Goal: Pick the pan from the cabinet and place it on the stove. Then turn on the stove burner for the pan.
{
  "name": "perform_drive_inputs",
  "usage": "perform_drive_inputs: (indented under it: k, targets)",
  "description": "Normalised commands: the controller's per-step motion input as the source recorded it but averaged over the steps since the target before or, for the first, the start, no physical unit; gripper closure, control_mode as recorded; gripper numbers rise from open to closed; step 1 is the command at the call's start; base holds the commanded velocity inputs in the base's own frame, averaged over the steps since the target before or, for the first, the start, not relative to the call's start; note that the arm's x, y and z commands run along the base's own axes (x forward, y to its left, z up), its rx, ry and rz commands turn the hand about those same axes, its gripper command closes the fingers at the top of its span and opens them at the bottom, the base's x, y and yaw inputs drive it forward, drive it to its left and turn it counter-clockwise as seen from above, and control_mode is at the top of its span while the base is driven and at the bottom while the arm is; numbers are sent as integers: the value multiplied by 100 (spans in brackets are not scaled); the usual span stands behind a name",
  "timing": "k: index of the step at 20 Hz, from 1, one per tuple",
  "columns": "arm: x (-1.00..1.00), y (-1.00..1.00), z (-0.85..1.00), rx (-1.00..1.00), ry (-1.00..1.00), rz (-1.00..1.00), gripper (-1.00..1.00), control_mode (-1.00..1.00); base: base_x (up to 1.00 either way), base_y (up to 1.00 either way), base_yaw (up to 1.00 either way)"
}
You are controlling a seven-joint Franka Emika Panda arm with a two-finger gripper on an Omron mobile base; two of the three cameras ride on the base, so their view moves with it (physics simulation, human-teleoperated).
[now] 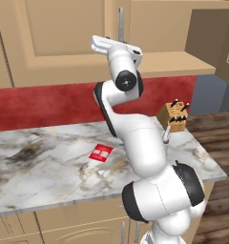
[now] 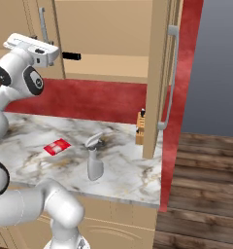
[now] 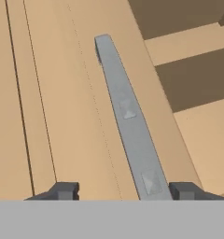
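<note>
Marble countertop (image 1: 49,167), pale with grey and brown veining, runs below a red backsplash (image 1: 54,107) and a light tan wooden cabinet (image 1: 64,33). On the counter lie a small red and white card (image 1: 101,153), a wooden knife block (image 1: 172,117) near the far end, and a grey spray bottle (image 2: 94,156). The white robot arm reaches up to the cabinet's left door, which is closed; the right door (image 2: 159,73) stands swung open, showing a shelf inside. A short black rod (image 2: 71,56) pokes out over that shelf, probably the pan's handle, though the pan's bowl cannot be made out.

In the hand view the gripper (image 3: 123,191) sits right at the left door's long silver bar handle (image 3: 128,116). Its two dark fingertips (image 3: 62,190) stand apart on either side of the bar's near end, not pinched shut. Whether the pads already touch the bar cannot be told.

The step in hand looks like opening this left door to clear the way to the pan. To do it well, the fingers should close squarely across the bar, then the pull should follow the door's arc around its hinge rather than a straight line, so the bar does not slip free.
</note>
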Motion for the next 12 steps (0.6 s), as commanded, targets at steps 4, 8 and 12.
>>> perform_drive_inputs:
  k: [4, 8, 12]
  targets:
    - [6, 0, -19, -2, 6, 0, 100, -100, 0, 0, 0]
    - [0, 8, -14, -6, 7, 3, 100, -100, 0, 0, 0]
    - [-1, 18, -3, -7, 3, 5, 100, -100, 0, 0, 0]
